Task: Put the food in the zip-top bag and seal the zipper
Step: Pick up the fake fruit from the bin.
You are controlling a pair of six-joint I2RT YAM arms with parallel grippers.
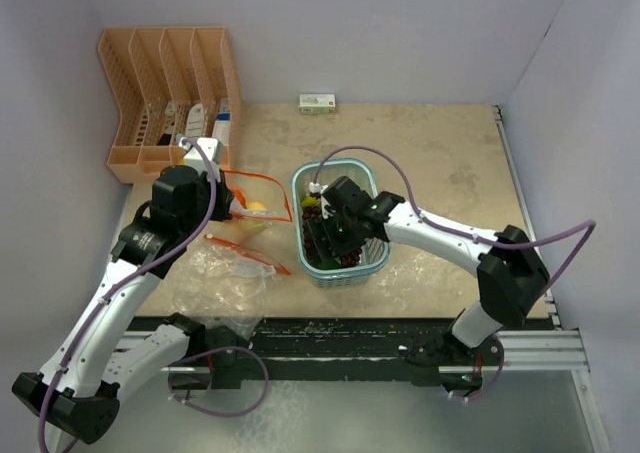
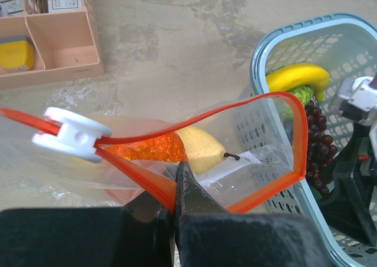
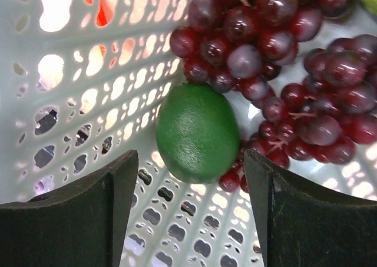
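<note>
Green fruit (image 3: 197,132), one; blue basket (image 2: 306,25), one.

Clear bag (image 2: 265,143) lies open-mouthed, orange-red zipper (image 2: 247,105) unsealed; yellow fruit (image 2: 200,152) and orange piece (image 2: 147,149) inside. Dark grapes (image 3: 283,72) and green fruit (image 3: 197,131) sit in the basket (image 2: 306,25).

Zip-top bag (image 2: 262,143): clear crinkly plastic film, shiny. Zipper (image 2: 302,140): smooth orange-red plastic. Slider (image 2: 70,136): glossy white plastic. Basket (image 3: 88,102): smooth perforated pale-blue plastic. Grape bunch (image 3: 277,55), 1 o'clock of green fruit (image 3: 197,131): glossy dark-red skins. Green fruit finely pebbled, matt. Table (image 2: 177,37): mottled beige, matt, stone-look.
</note>
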